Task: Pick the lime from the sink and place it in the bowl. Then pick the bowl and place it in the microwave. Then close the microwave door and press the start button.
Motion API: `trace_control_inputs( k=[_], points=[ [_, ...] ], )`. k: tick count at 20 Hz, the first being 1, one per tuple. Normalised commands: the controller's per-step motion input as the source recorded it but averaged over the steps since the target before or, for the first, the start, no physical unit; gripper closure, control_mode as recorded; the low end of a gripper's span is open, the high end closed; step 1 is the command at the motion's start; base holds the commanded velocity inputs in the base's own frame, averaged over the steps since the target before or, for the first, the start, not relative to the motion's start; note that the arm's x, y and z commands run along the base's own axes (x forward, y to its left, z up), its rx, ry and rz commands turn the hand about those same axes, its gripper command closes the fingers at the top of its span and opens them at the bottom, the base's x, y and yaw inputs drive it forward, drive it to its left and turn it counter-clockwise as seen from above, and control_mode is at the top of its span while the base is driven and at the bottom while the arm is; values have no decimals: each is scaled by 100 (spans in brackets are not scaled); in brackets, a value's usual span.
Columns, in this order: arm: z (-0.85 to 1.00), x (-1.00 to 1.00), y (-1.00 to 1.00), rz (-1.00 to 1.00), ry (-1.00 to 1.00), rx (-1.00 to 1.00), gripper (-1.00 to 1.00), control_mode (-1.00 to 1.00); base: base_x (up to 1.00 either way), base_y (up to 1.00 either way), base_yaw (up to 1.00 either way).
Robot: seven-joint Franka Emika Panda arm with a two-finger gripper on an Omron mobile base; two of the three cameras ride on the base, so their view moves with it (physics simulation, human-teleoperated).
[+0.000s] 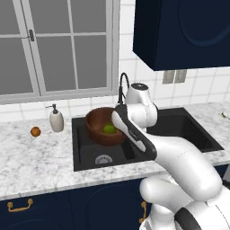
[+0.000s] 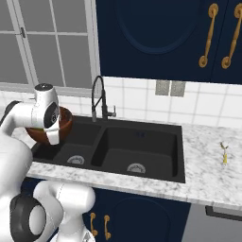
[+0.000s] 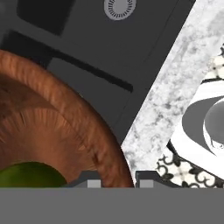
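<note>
Left and right base views with hand view: the bowl-carrying step. The lime (image 1: 109, 129) lies inside the bowl (image 1: 99, 130), so I judge the first step done and the second, taking the bowl to the microwave, now in hand. The bowl appears raised over the left basin of the sink (image 1: 188, 130), toward the sink's back edge and in front of the faucet (image 2: 98, 97); I cannot tell whether its underside touches anything. My gripper (image 3: 116, 180) straddles the bowl's rim on the side nearest the counter's front edge: in the hand view one dark finger tip sits inside the wall and the other outside it, with the brown wood between them, so I read it as clamped on the rim. The lime shows as a green curve at the bowl's bottom, close beside the inner finger tip.

On the bench, a soap dispenser (image 1: 56, 119) stands just left of the sink, and a small orange fruit (image 1: 35, 131) rests farther toward the left end, apart from it.

The next move, as I judge it, calls for keeping the bowl level so the lime does not roll out, lifting it clear of the faucet and sink edge, then turning toward the microwave. A rim pinch on glossy wood may slip or let the bowl swing, so a slow carry seems wise.
</note>
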Motion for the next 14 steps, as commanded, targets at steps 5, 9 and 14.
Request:
trace_control_inputs(
  k=[5, 9, 14],
  points=[
    [37, -17, -97, -29, 0, -7, 100, -100, 0, 0, 0],
    [28, -25, -92, -20, 0, -2, 100, -100, 0, 0, 0],
    [11, -17, -54, -7, 0, 1, 100, -100, 0, 0, 0]
  ],
)
